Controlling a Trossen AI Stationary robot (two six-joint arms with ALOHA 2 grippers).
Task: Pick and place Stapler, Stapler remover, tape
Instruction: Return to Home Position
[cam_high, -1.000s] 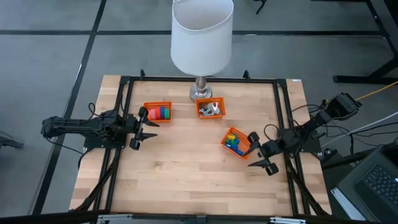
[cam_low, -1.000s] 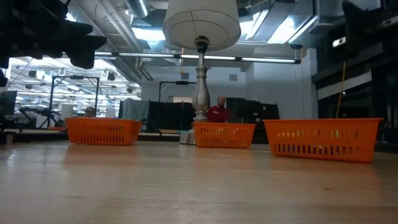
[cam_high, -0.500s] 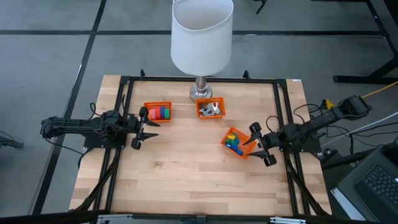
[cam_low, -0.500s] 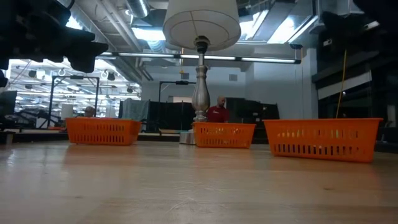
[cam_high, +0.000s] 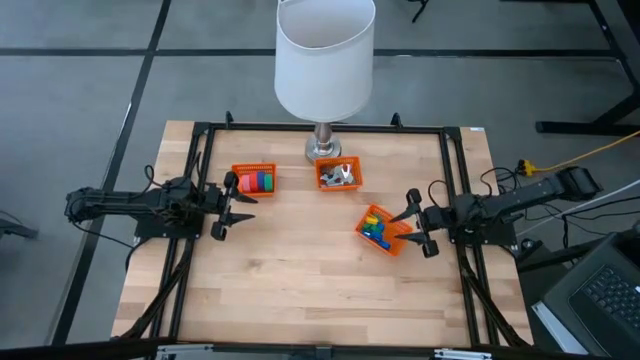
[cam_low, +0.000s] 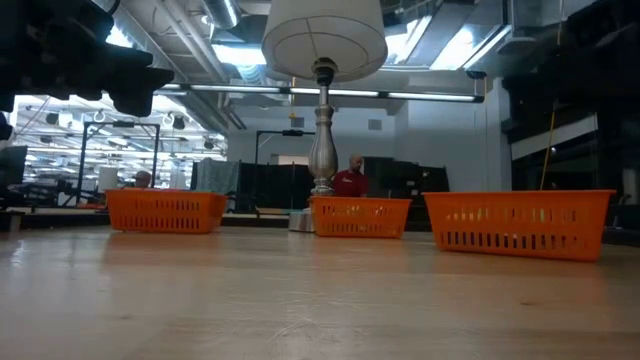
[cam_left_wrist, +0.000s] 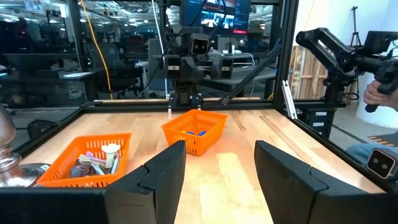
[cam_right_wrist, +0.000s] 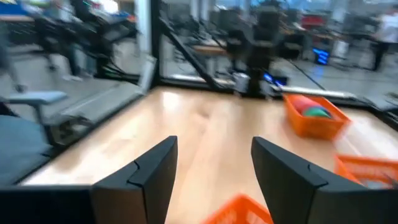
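Observation:
Three small orange baskets stand on the wooden table. The far-left basket (cam_high: 253, 180) holds the tape, bright pink, red, blue and green rolls. The middle basket (cam_high: 338, 175) holds pale silvery pieces, apparently stapler removers. The tilted right basket (cam_high: 380, 230) holds small blue, green and yellow blocks, apparently toy bricks. My left gripper (cam_high: 225, 205) hovers open at the table's left, just near of the tape basket, pointing right. My right gripper (cam_high: 418, 224) hovers open beside the right basket's right side, pointing left, with nothing between its fingers (cam_right_wrist: 146, 177).
A lamp with a white shade (cam_high: 325, 60) stands at the far middle, its metal base (cam_high: 322, 150) just behind the middle basket. Black frame rails (cam_high: 195, 200) run along the table's left, right and far sides. Bare wood (cam_high: 300, 290) fills the near half.
My right gripper has swung from the near side of the right basket toward the far edge. It has turned from slanting toward the near left to pointing straight at the table's left. The right arm has turned with it. The baskets have not moved.

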